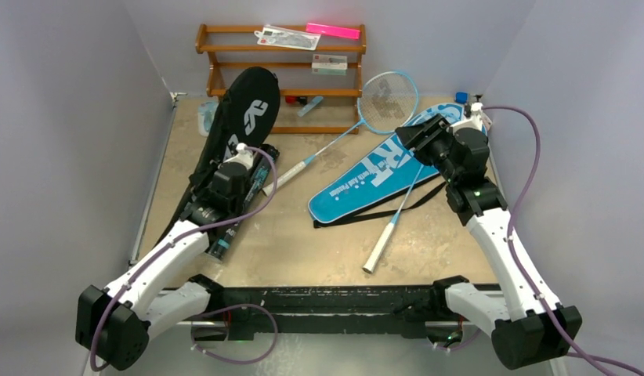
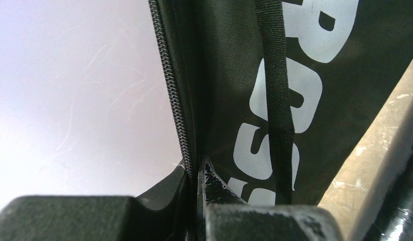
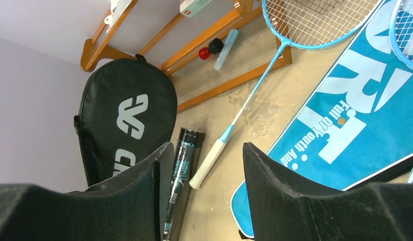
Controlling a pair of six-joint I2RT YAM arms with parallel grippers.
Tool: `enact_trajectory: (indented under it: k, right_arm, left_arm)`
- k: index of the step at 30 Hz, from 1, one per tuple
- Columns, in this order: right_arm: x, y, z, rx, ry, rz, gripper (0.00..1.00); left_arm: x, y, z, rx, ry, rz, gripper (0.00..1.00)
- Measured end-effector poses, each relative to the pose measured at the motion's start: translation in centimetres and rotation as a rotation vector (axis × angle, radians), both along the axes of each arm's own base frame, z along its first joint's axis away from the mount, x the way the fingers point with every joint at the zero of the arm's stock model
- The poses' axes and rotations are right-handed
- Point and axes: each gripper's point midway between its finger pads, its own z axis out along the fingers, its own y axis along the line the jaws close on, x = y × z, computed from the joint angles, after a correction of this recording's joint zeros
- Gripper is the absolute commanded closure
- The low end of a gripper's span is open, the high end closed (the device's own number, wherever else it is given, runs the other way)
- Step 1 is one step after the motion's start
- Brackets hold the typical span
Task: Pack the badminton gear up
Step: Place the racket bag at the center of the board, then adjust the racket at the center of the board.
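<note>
My left fingers point(image 2: 270, 223) are pressed together on the zipper edge of the black racket cover point(image 2: 345, 90). Up close its white letters read "ROSS". The cover is raised at a slant on the worktop's point(image 1: 303, 251) far left, its top near the wooden rack point(image 1: 233, 48). My right fingers point(image 3: 295, 201) are spread with nothing between them, above the blue racket cover point(image 3: 345, 125), printed "Full Of Youth And". A black tube point(image 3: 182, 170) lies beside the black cover.
</note>
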Motion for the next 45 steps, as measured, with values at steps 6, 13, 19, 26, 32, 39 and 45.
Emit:
enact_trajectory:
  k: [6, 13, 19, 26, 32, 39, 45]
  right_arm:
    - [0.1, 0.4, -1.0, 0.0, 0.025, 0.022, 0.45]
    - [0.2, 1.0, -2.7, 0.009, 0.068, 0.05, 0.45]
    - [0.4, 1.2, -3.1, 0.009, 0.078, 0.056, 0.44]
    - [0.6, 1.1, -4.5, -0.001, 0.127, 0.05, 0.36]
    - [0.6, -0.1, -11.2, -0.075, 0.362, -0.017, 0.36]
    - [-1.2, -0.9, -15.9, -0.125, 0.457, -0.024, 0.39]
    - [-3.9, 0.3, -18.1, -0.103, 0.436, 0.084, 0.38]
  left_arm:
    - [0.0, -0.5, -2.3, -0.02, 0.111, 0.007, 0.92]
    - [-0.7, -0.5, -3.3, -0.063, 0.136, 0.017, 0.36]
    - [-0.4, -0.9, -3.1, -0.104, 0.14, 0.05, 0.26]
    - [2.0, -5.7, 4.9, -0.339, -0.079, -0.004, 0.22]
    - [1.6, -15.3, 5.7, -0.615, -0.047, -0.337, 0.27]
    - [2.3, -23.5, 1.8, -0.855, 0.084, -0.591, 0.28]
    - [6.4, -29.5, -4.0, -0.861, 0.227, -0.625, 0.3]
